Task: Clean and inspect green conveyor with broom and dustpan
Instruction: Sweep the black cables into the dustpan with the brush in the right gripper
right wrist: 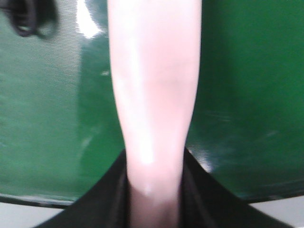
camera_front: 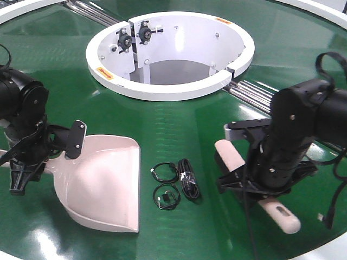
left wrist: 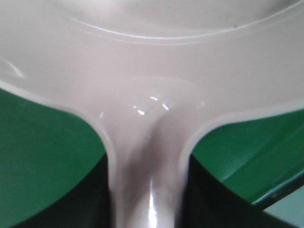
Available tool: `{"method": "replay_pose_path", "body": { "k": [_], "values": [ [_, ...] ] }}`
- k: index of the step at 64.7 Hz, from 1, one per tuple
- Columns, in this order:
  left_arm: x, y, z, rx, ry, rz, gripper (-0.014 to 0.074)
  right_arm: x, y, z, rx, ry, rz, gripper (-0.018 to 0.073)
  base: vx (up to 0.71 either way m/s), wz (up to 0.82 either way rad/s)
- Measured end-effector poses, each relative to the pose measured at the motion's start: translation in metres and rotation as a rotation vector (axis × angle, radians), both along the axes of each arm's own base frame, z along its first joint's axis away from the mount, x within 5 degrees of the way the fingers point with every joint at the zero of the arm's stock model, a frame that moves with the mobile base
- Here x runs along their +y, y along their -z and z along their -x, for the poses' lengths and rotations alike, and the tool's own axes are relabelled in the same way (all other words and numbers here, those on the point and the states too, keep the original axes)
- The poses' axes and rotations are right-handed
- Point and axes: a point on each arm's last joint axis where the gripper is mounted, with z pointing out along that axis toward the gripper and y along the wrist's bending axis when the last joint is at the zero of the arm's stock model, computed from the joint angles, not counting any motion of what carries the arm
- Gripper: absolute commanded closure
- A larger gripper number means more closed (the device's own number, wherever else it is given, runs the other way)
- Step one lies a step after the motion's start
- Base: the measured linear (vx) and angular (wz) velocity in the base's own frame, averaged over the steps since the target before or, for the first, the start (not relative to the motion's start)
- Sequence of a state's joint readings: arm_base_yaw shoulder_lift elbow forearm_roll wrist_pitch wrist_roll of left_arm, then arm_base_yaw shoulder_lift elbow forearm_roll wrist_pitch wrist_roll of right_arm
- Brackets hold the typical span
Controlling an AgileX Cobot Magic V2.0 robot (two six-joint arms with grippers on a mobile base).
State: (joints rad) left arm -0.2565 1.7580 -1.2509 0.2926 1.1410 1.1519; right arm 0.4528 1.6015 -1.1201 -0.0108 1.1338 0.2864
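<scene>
The beige-pink dustpan [camera_front: 103, 184] lies flat on the green conveyor [camera_front: 179, 116], its mouth toward the belt's middle. My left gripper [camera_front: 47, 160] is shut on its handle; in the left wrist view the dustpan [left wrist: 152, 71] widens out from between the dark fingers of the left gripper [left wrist: 149, 199]. My right gripper [camera_front: 250, 176] is shut on the broom [camera_front: 230, 154], whose handle end sticks out toward the front right. In the right wrist view the broom [right wrist: 154, 95] runs straight ahead from the right gripper [right wrist: 154, 199] over the belt [right wrist: 247, 95]. Its bristles are hidden.
Black cable loops and a bundled cord [camera_front: 173, 181] lie on the belt between dustpan and broom; part of a loop [right wrist: 28, 21] shows in the right wrist view. The white circular rim [camera_front: 168, 89] rings the central opening. Silver roller seams [camera_front: 255, 92] run behind the right arm.
</scene>
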Motion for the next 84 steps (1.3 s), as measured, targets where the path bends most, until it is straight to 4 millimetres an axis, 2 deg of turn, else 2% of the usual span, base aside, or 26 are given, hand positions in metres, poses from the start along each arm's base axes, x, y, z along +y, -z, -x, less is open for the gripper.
{"method": "replay_pose_path", "body": {
  "k": [27,53,67,84],
  "values": [
    [0.0,0.0,0.0,0.0,0.0,0.0,0.0602,0.035,0.04,0.001,0.092,0.004,0.054,0.0564,0.0,0.0],
    [0.0,0.0,0.0,-0.001,0.0,0.0,0.0602,0.088,0.043,-0.019,0.142,-0.043,0.049,0.0564,0.0,0.0],
    [0.0,0.0,0.0,-0.001,0.0,0.0,0.0602,0.136,0.049,-0.027,0.174,-0.112,-0.037,0.0564,0.0,0.0],
    [0.001,0.0,0.0,-0.001,0.003,-0.007,0.0602,0.207,0.032,-0.032,0.122,-0.225,-0.222,0.0564,0.0,0.0]
  ]
}}
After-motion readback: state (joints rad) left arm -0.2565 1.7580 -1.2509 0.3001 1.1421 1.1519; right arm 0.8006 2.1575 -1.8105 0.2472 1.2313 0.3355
